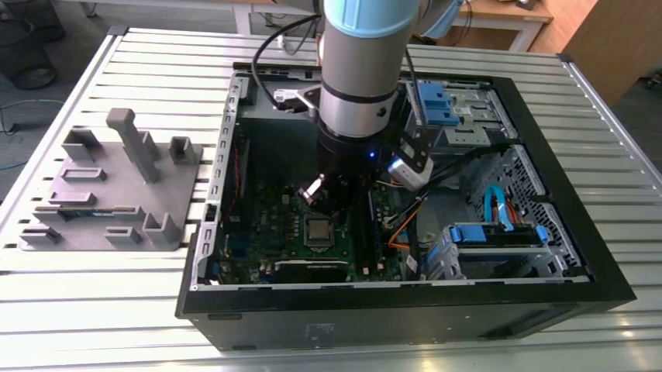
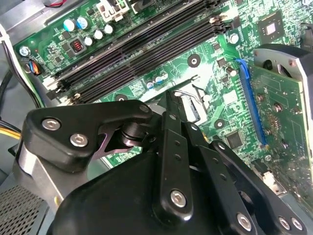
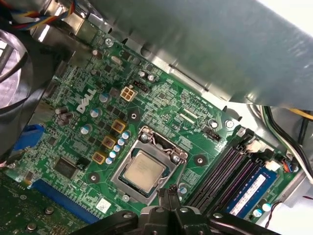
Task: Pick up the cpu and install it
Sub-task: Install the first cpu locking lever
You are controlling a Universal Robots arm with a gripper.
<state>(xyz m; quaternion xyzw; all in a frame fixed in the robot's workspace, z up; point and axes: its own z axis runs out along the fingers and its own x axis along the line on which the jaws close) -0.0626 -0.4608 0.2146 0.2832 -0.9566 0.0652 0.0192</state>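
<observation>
cpu (image 3: 143,171): sits flat in the socket frame (image 3: 146,169), centre-low in the first wrist view; seated so its square matches the frame opening.
gripper (image 3: 172,192): fingers pressed together, holding nothing, tips just beside the socket's edge.
motherboard (image 1: 294,213): lies flat in the open computer case (image 1: 559,139), centre of the exterior view, giving access from above.
tray (image 1: 104,194): grey, on the counter (image 1: 83,310) at left.
</observation>
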